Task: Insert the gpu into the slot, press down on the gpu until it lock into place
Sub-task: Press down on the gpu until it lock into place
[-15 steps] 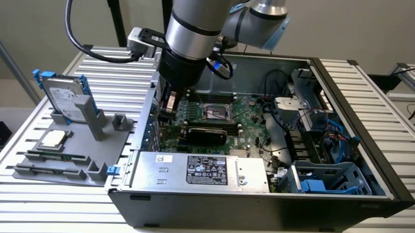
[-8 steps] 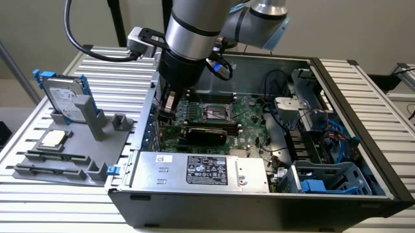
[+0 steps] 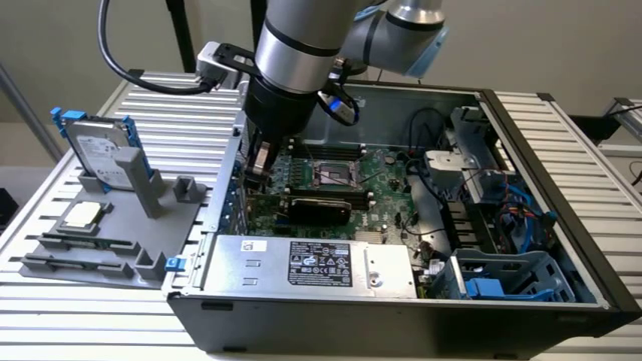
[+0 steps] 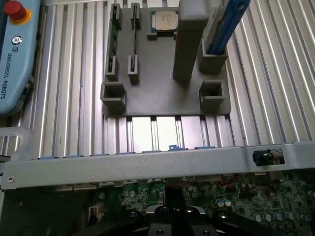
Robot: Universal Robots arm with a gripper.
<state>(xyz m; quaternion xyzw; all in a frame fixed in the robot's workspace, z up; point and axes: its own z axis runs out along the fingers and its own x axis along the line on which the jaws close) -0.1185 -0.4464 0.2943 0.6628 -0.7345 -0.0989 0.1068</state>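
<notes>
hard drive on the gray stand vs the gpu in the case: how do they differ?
Colour: the hard drive is silver with blue rails; the gpu is black.
Pose: the hard drive stands upright, leaning in the gray fixture; the gpu stands on edge on the motherboard.
Place: the hard drive sits outside the computer case; the gpu is inside it, below the CPU socket in the exterior view.
Shared: both are flat rectangular computer parts.

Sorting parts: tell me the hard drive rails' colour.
Blue rails on the hard drive, clearest in the exterior view.

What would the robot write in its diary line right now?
gripper: shut, above motherboard | gpu: seated on board | hard drive: upright in grey holder
</notes>
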